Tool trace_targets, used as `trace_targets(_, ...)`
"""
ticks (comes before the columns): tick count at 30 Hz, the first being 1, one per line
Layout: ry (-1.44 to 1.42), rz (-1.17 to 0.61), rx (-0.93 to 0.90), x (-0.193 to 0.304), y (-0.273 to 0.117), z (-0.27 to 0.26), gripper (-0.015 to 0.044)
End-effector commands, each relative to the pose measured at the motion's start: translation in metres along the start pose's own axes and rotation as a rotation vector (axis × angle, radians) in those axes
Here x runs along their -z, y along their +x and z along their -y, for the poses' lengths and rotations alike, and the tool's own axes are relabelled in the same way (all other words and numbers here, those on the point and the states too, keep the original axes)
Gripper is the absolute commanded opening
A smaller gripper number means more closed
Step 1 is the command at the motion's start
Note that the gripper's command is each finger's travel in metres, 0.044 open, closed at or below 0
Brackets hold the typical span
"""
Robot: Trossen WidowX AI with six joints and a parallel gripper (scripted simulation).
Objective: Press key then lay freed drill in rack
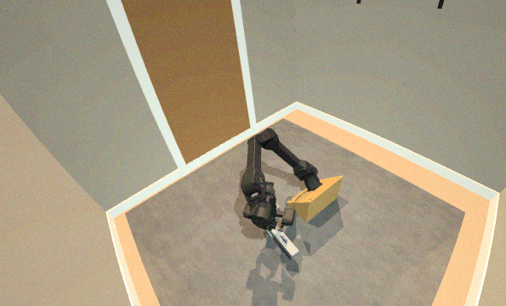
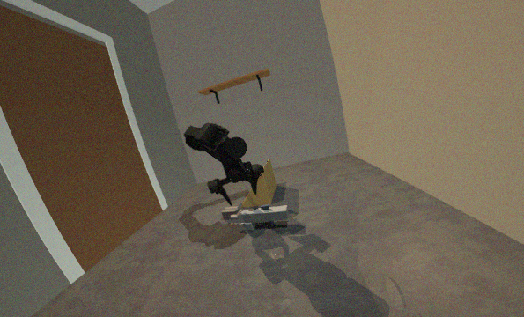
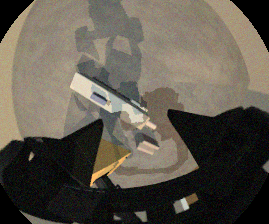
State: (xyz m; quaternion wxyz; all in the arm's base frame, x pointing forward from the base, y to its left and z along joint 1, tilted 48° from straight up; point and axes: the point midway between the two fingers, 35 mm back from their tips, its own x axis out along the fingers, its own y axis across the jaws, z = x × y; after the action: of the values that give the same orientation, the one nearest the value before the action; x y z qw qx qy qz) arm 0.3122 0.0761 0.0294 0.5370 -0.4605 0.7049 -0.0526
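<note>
A long white block with a dark side stands on the floor. A small blue piece, seemingly the key, is on its top. A short pale stub sticks out at the block's near end in the wrist view; I cannot tell whether it is part of the drill. A separate small pinkish block, perhaps the rack, lies beyond that end. My gripper is open and empty, with its fingers wide apart above the block's near end.
A yellow-orange wedge stands close beside the white block, by one finger; the arm's base is mounted on it. A wooden shelf is on the far wall. A brown door is behind the arm.
</note>
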Motion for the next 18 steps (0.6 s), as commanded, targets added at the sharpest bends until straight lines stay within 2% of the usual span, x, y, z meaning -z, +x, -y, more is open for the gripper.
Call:
trace_targets(1, -0.529, -0.026, 0.007, 0.044, 0.036, 0.037, 0.0440)
trace_targets(8, -0.858, -0.048, 0.006, 0.074, 0.056, 0.054, 0.0440)
trace_targets(18, -0.864, -0.049, 0.006, 0.074, 0.056, 0.054, 0.0440)
